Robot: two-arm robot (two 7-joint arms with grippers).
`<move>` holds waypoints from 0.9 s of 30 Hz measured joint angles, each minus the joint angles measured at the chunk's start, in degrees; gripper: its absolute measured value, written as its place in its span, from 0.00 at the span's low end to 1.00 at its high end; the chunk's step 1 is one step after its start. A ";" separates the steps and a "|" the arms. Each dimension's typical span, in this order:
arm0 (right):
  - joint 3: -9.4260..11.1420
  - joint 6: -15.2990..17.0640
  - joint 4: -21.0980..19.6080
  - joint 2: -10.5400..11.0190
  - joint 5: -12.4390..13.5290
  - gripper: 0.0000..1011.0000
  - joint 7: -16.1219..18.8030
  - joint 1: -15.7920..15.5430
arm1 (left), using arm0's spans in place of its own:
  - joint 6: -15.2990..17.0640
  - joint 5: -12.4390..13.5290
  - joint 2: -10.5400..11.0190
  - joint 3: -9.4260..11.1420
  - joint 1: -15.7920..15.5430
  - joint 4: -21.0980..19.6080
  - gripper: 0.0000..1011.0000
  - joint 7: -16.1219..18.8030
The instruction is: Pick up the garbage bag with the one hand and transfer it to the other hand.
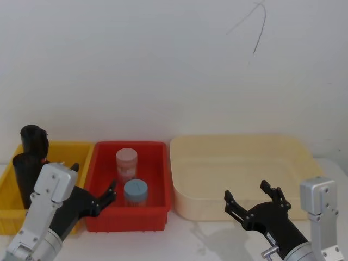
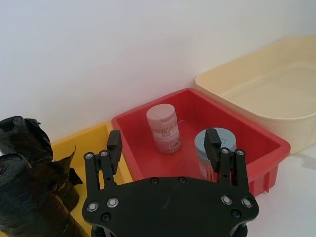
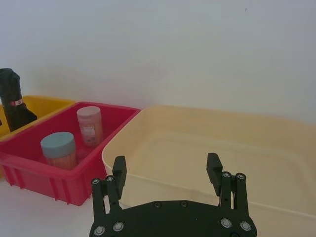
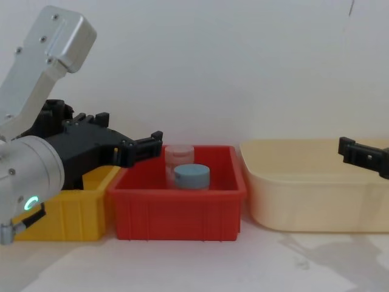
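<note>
A: Left gripper [image 2: 163, 140] jaws?

B: Spread wide, nothing in them. Hanging low at the near edge of the yellow bin [image 1: 81, 149] and red bin [image 1: 130, 220], aimed toward the wall. Same deal on the right gripper [image 3: 166, 163]: wide open, empty, in front of the cream tub [image 1: 217, 209].

A: And the bag [image 1: 23, 176]?

B: Standing upright in the yellow bin, just left of the left gripper, not touched. Second black roll [image 1: 33, 140] right behind it.
</note>
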 joint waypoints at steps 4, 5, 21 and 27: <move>0.00 0.00 0.00 0.00 0.00 0.99 0.00 0.00 | 0.00 0.00 0.00 0.00 0.00 0.00 0.99 0.00; 0.00 0.00 0.00 0.00 0.00 0.99 0.00 0.00 | 0.00 0.00 0.00 0.00 0.00 0.00 0.99 0.00; 0.00 0.00 0.00 0.00 0.00 0.99 0.00 0.00 | 0.00 0.00 0.00 0.00 0.00 0.00 0.99 0.00; 0.00 0.00 0.00 0.00 0.00 0.99 0.00 0.00 | 0.00 0.00 0.00 0.00 0.00 0.00 0.99 0.00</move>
